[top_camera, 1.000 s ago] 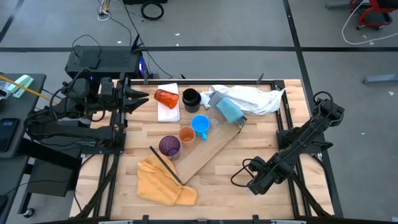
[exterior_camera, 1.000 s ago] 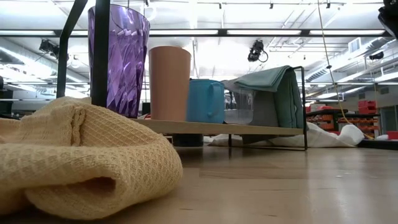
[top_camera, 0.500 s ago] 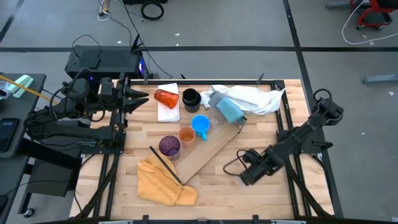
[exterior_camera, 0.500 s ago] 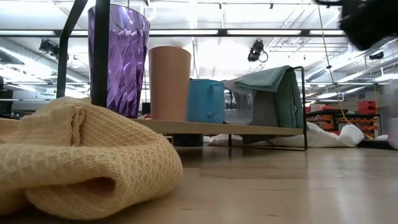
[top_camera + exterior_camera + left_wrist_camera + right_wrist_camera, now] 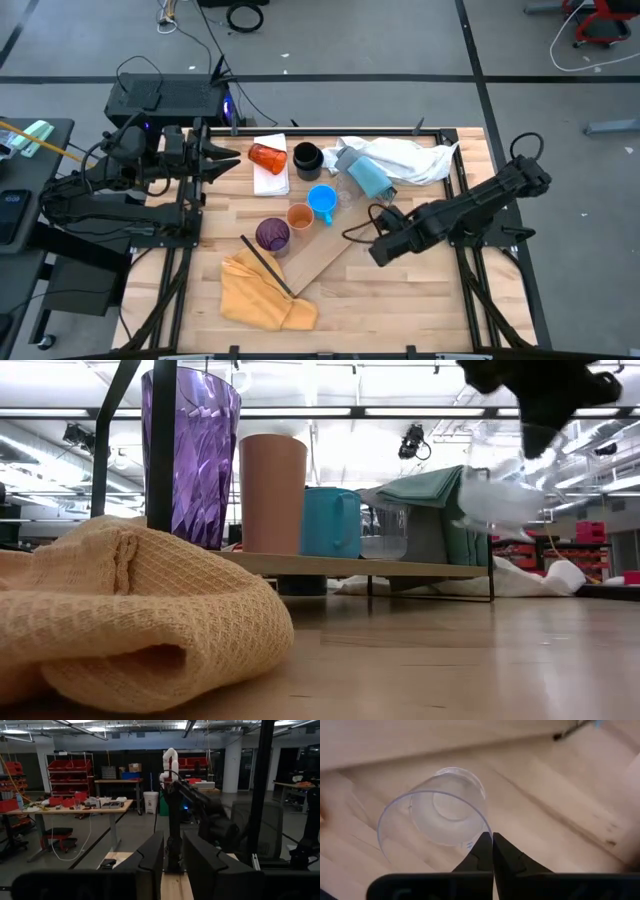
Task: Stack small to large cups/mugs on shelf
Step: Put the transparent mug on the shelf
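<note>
Nearest the low camera lies the yellow cloth (image 5: 130,615); on the shelf (image 5: 335,243) behind it stand the purple cup (image 5: 272,234), the orange cup (image 5: 300,216) and the blue mug (image 5: 322,200). The change is on the right: the right gripper (image 5: 382,250) has swung from the tabletop's edge toward the shelf's near side, its jaws now clenched on the rim of a clear cup (image 5: 436,815) held above the wood. That suggests a carry toward the shelf row. Beyond the shelf, the red tumbler (image 5: 267,156) and black mug (image 5: 307,156) wait. The left gripper (image 5: 222,158) idles past them, jaws slightly apart, empty.
</note>
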